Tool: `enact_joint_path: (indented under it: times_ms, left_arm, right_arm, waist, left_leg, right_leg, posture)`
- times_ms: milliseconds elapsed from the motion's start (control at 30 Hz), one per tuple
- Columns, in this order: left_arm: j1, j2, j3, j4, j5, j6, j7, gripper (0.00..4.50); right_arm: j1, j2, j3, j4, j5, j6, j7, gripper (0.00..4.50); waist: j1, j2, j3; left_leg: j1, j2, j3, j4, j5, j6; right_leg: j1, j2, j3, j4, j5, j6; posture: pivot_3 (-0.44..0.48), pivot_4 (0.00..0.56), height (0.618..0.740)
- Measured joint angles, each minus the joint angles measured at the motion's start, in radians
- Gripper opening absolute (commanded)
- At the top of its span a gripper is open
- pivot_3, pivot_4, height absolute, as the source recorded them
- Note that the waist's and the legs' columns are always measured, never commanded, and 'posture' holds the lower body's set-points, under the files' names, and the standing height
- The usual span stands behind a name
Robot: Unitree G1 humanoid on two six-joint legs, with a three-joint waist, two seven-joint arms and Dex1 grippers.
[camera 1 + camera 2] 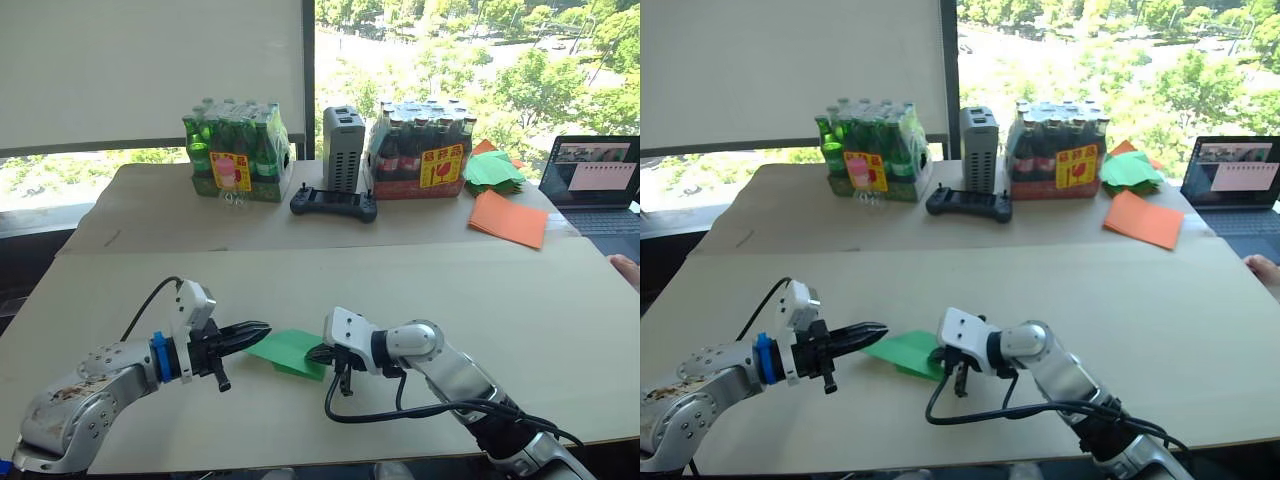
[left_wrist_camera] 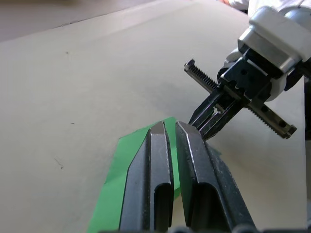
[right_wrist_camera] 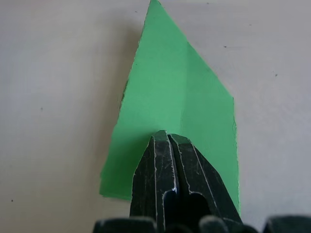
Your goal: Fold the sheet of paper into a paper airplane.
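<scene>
- Lying flat on the table (image 1: 520,300), the sheet of paper (image 1: 288,352) is folded to a wedge.
- Left gripper (image 1: 262,329): fingers closed, over its left tip.
- Right gripper (image 3: 167,138): fingers closed, pressed on its right end.

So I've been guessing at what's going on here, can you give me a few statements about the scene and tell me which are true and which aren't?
1. The green sheet of paper lies on the table between the two grippers. True.
2. The left gripper has its fingers spread wide. False: they are closed together, over the paper's edge.
3. The right gripper is closed, its tips at the paper. True.
4. Both bottle packs hold green bottles. False: one pack is green, the other dark.
5. An orange sheet lies near the laptop. True.
</scene>
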Motion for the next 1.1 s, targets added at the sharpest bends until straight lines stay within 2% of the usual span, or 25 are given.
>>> enact_joint_path:
  times_ms: [233,500,633,900,1100]
  left_arm:
    - [0.012,0.018,-0.134,0.07,0.17,-0.075,-0.019,0.34]
    - [0.016,0.007,-0.186,0.1,0.23,-0.116,-0.04,0.34]
    - [0.03,-0.002,-0.194,0.1,0.235,-0.127,-0.042,0.34]
    - [0.025,-0.011,-0.194,0.099,0.235,-0.127,-0.042,0.34]
    - [0.023,-0.012,-0.194,0.099,0.235,-0.127,-0.042,0.34]
  right_arm:
    - [0.0,0.001,0.0,-0.017,-0.008,0.0,-0.008,0.03]
    - [0.003,0.002,-0.014,-0.059,0.005,0.018,-0.014,0.03]
    - [0.017,0.026,-0.08,-0.095,0.055,0.099,-0.039,0.03]
    - [0.067,0.03,-0.224,-0.171,0.17,0.298,-0.112,2.64]
    - [0.094,0.043,-0.29,-0.174,0.234,0.41,-0.168,2.64]
  waist:
    - [0.001,0.0,0.0]
    - [0.002,0.0,0.0]
    - [0.002,0.0,0.0]
    - [0.004,0.0,0.0]
    - [0.002,0.0,0.0]
  left_leg:
    - [0.0,0.0,0.0,0.0,0.0,0.0]
    - [0.0,0.0,0.0,0.0,0.0,0.0]
    - [0.0,0.0,0.0,0.0,0.0,0.0]
    - [0.0,0.0,0.0,0.0,0.0,0.0]
    - [0.0,0.0,0.0,0.0,0.0,0.0]
  right_leg:
    - [0.0,0.0,0.0,0.0,0.0,0.0]
    - [0.0,0.0,0.0,0.0,0.0,0.0]
    - [0.0,0.0,0.0,0.0,0.0,0.0]
    - [0.0,0.0,0.0,0.0,0.0,0.0]
    - [0.0,0.0,0.0,0.0,0.0,0.0]
  posture:
    - [0.0,0.15,0.675]
    - [0.0,0.15,0.675]
    - [0.0,0.15,0.675]
    - [0.0,0.15,0.675]
    - [0.0,0.15,0.675]
